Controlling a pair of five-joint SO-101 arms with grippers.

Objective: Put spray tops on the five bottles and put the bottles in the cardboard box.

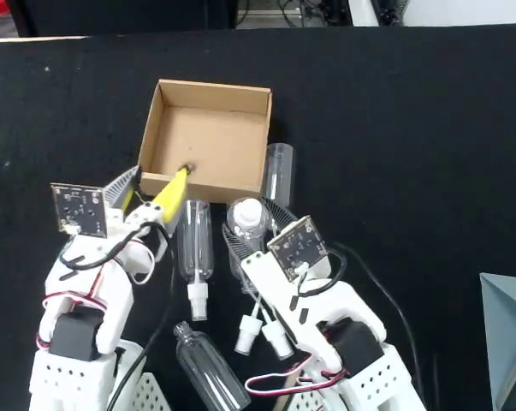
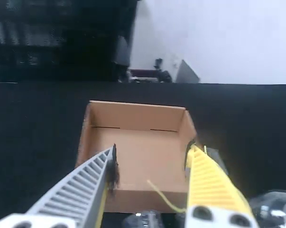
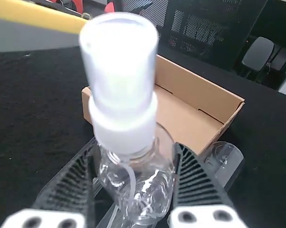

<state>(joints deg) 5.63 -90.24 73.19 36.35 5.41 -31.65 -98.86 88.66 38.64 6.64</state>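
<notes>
The cardboard box point(image 1: 240, 94) stands open and empty at the middle back. My left gripper point(image 1: 159, 180) hangs open over the box's near wall, its grey and yellow fingers point(image 2: 209, 183) spread with nothing between them; the box point(image 2: 138, 118) lies just beyond. My right gripper point(image 1: 247, 229) is shut on a clear bottle point(image 3: 138, 185) held upright, with a white spray top point(image 3: 121, 80) on it, just in front of the box's near right corner. In the right wrist view the box point(image 3: 199, 102) sits behind the bottle.
A capped bottle point(image 1: 195, 244) lies between the arms. An uncapped bottle point(image 1: 277, 171) lies by the box's right wall. Another bottle point(image 1: 210, 368) lies at the front edge. Two spray tops point(image 1: 247, 334) stick out from under my right arm. A grey object point(image 1: 507, 334) sits far right.
</notes>
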